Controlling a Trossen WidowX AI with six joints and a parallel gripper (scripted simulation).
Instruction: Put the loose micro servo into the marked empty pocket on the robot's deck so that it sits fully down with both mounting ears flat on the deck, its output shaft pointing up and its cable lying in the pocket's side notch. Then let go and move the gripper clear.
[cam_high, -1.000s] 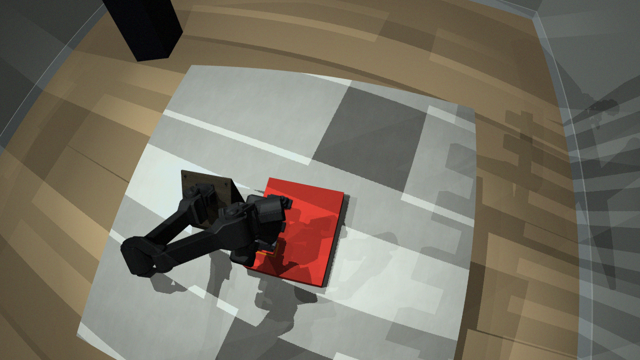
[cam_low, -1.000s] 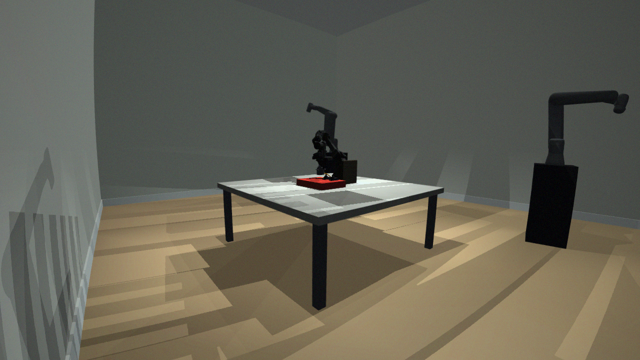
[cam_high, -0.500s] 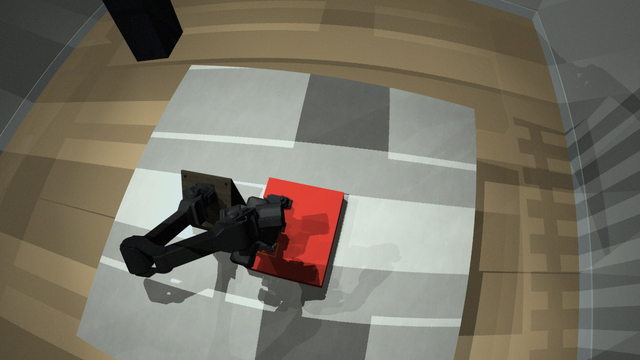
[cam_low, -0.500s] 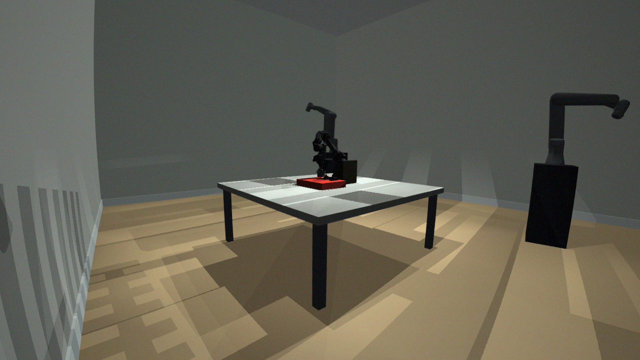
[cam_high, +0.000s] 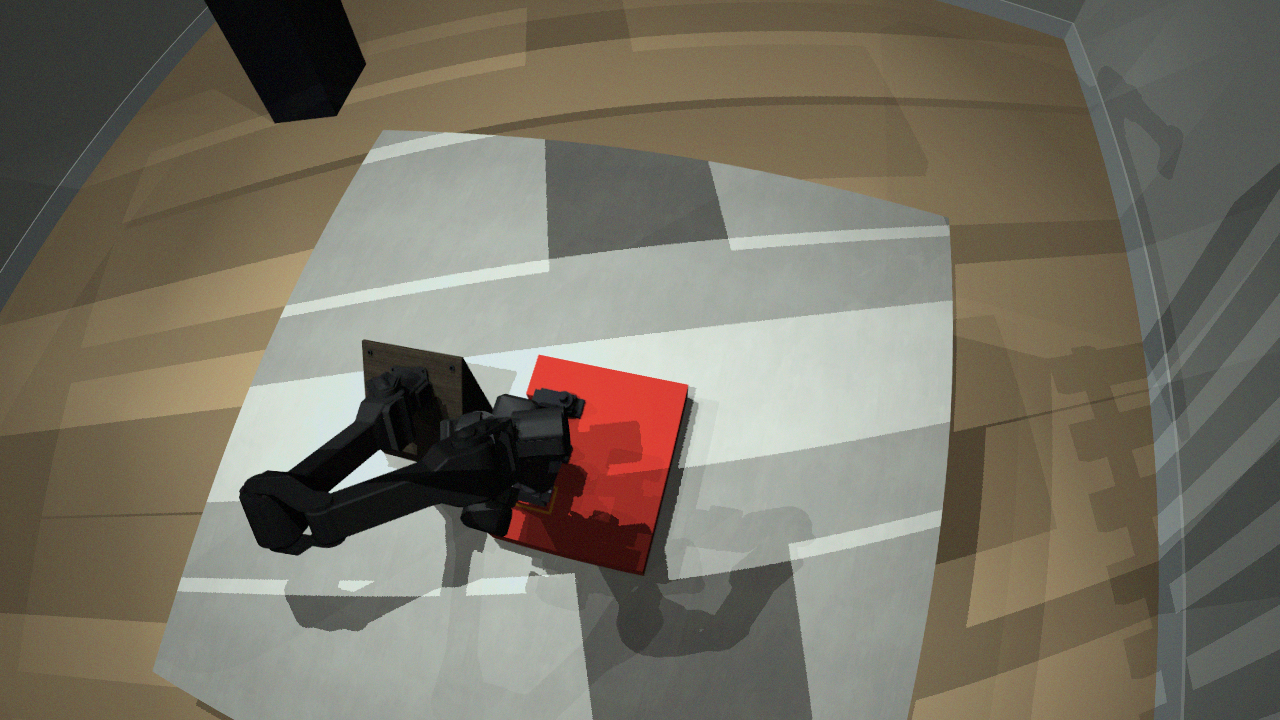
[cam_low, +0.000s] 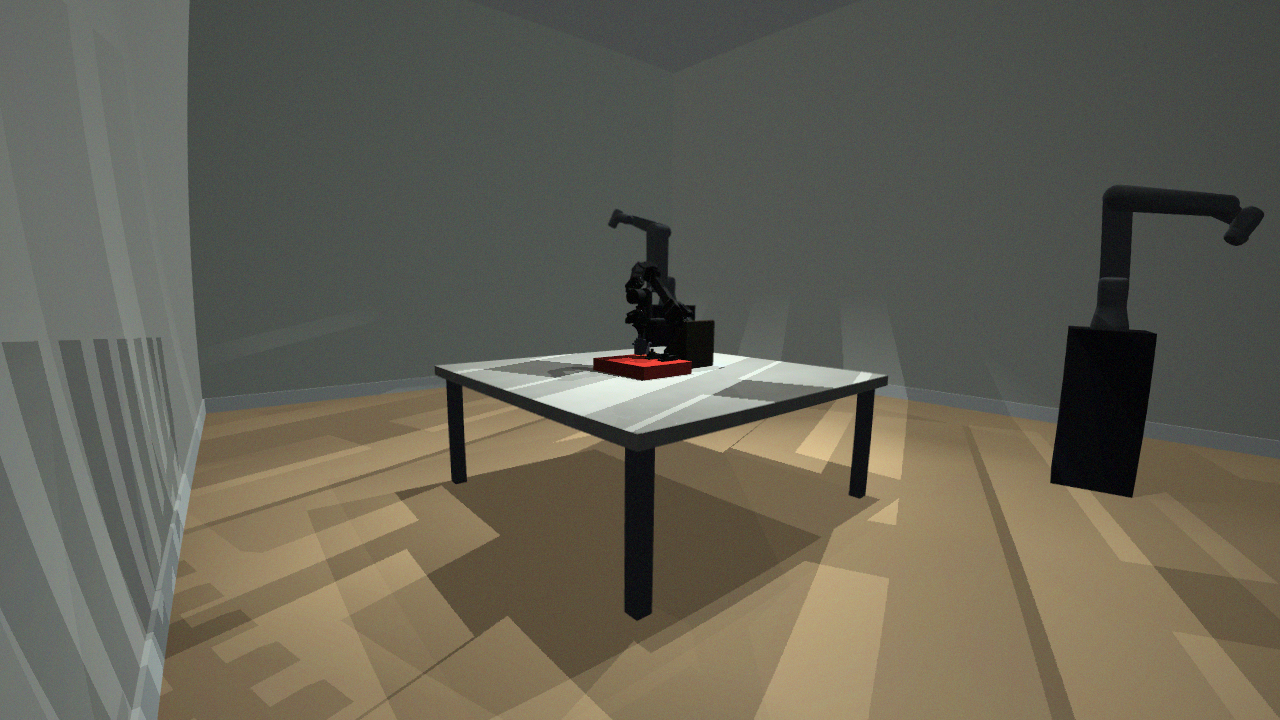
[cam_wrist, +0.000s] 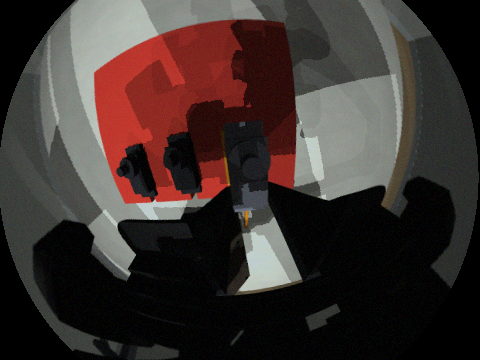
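Note:
The red deck (cam_high: 644, 398) (cam_low: 626, 368) (cam_wrist: 112, 100) lies on the table. My gripper (cam_high: 535, 490) (cam_low: 640, 347) (cam_wrist: 248, 188) is shut on the dark micro servo (cam_wrist: 246, 142), over the deck edge nearest the arm's base. The servo's round shaft side faces up towards the wrist camera. Its orange cable (cam_wrist: 246, 219) shows between the fingers, pointing towards the arm's base. Part of the pocket's yellow outline (cam_wrist: 227, 172) (cam_high: 554, 501) shows beside the servo; the servo hides the rest. Whether the ears touch the deck, and where the cable lies against the notch, I cannot tell.
Two other dark servos (cam_wrist: 137, 170) (cam_wrist: 182, 165) stand in a row along the same deck edge, left of the held one in the wrist view. The arm's mounting block (cam_high: 380, 356) stands close to the deck. Another arm (cam_low: 1163, 199) stands on a black pedestal (cam_low: 1100, 411) away from the table.

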